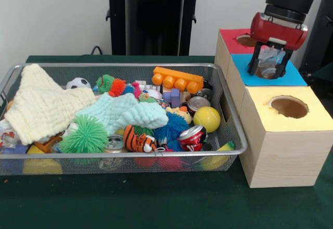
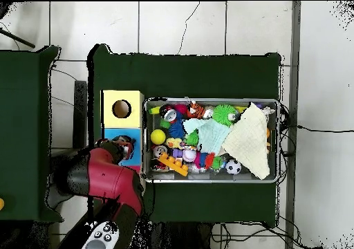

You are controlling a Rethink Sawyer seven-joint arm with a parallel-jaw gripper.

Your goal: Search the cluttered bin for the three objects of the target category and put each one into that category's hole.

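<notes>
Hovering over blue hole (image 1: pixel 267 73), fingers (image 1: pixel 255 62) clamped on clear plastic obj (image 1: pixel 270 58); bin (image 1: pixel 229 115) beside.

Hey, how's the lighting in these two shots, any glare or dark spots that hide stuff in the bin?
Front view: soft, even light, small glints on the red can and the wire bin rim; items under the cream cloth are hidden. Overhead view: bright floor, dark table cloth, bin contents tiny, and the arm covers the gripper, which holds something shiny I can't identify.
</notes>
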